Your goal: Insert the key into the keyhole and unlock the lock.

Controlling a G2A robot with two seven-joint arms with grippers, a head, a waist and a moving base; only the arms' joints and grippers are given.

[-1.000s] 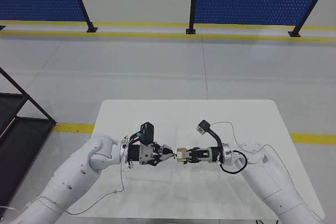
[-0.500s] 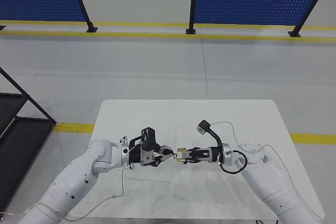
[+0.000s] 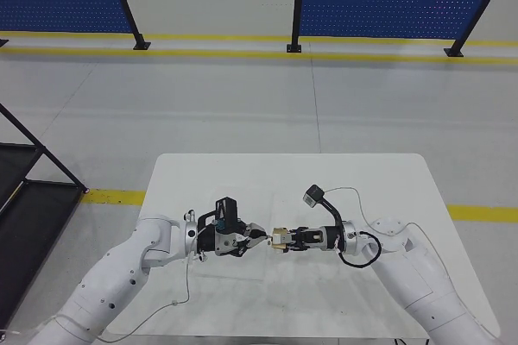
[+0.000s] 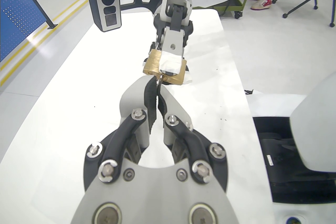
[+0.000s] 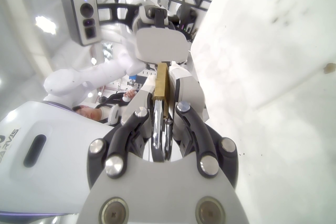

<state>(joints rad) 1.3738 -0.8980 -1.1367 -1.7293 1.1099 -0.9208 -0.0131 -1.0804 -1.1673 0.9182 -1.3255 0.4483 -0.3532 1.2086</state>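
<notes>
Now, lock (image 4: 153,62): brass body clamped on its flat sides by the right gripper (image 5: 161,78), held above the table (image 3: 371,181) midway between the arms. The shackle is tucked back toward that wrist, leaving the keyhole end bare.
Lock axis: the shackle-to-keyhole line lies about level, with the keyhole end facing the left gripper (image 4: 157,84).
Key (image 4: 159,81): pinched tight between the left gripper's black pads (image 4: 150,104), tip at the lock's keyhole face. It is likely partly inside, though the pads hide the blade.
Key axis: in line with the lock's and pointing at the right gripper, so a wrist roll should turn it.
</notes>
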